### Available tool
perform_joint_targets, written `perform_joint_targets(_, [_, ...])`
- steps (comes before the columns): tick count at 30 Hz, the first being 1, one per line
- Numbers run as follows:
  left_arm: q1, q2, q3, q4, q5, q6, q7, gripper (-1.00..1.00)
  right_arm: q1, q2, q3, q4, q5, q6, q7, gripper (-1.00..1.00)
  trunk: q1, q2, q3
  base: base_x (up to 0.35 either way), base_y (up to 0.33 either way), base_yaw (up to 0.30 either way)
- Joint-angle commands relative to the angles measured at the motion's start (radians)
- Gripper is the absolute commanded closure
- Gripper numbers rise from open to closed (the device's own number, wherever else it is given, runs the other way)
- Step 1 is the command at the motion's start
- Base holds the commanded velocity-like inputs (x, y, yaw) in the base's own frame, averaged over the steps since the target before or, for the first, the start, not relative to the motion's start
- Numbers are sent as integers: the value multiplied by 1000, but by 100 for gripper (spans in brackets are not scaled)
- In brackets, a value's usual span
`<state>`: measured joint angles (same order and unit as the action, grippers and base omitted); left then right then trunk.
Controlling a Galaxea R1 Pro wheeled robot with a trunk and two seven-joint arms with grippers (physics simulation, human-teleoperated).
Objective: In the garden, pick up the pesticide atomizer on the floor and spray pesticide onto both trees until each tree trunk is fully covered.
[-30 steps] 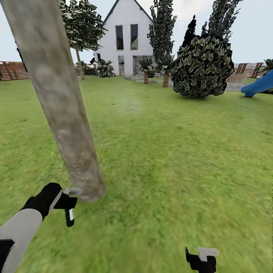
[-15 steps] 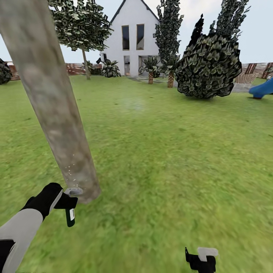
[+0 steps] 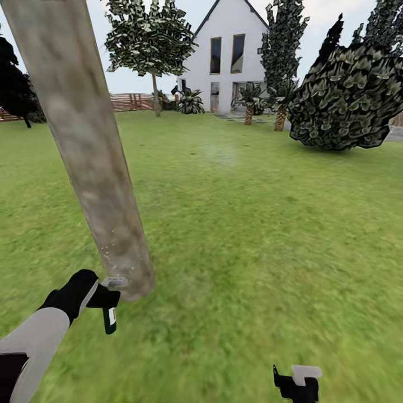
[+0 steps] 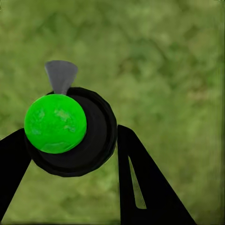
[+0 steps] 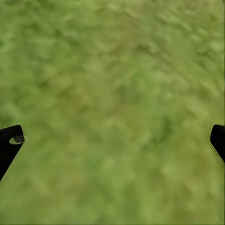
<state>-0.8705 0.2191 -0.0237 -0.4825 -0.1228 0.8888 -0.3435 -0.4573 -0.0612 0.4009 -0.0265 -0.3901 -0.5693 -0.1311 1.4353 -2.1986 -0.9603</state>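
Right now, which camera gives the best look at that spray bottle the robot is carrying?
The left wrist view: the spray bottle sits large between the left gripper's fingers, green cap and grey nozzle toward the camera. The head view shows it small, by the tree trunk. The right wrist view looks onto grass.

Matt surfaces in the garden

The tree trunk (image 3: pixel 95 168) looked smooth and matt, mottled grey-brown; the atomizer (image 4: pixel 70 131) showed a glossy green cap on matt black, perhaps plastic; the lawn (image 3: pixel 252 224) looked soft and blurred.
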Motion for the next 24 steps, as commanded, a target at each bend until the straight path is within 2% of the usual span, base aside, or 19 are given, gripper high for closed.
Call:
perform_joint_targets(1, [-1,0,-1,-2,-11,2,-8,100,0,0,9,-1,-4,-1,-5,-100,0,0,-1,6,-311,277])
perform_joint_targets(10, [-1,5,1,-3,-11,2,-7,100,0,0,9,-1,-4,0,-5,-100,0,0,-1,1,-312,277])
perform_joint_targets(13, [-1,9,1,-2,-10,2,14,100,0,0,9,-1,-4,-1,-5,-100,0,0,-1,89,-312,269])
perform_joint_targets(16, [-1,8,1,-1,-6,2,32,100,0,0,9,-1,-4,-1,-5,-100,0,0,-1,133,-312,69])
perform_joint_targets(24, [-1,7,1,-1,-6,2,34,100,0,0,9,-1,-4,0,-5,-100,0,0,-1,130,-312,9])
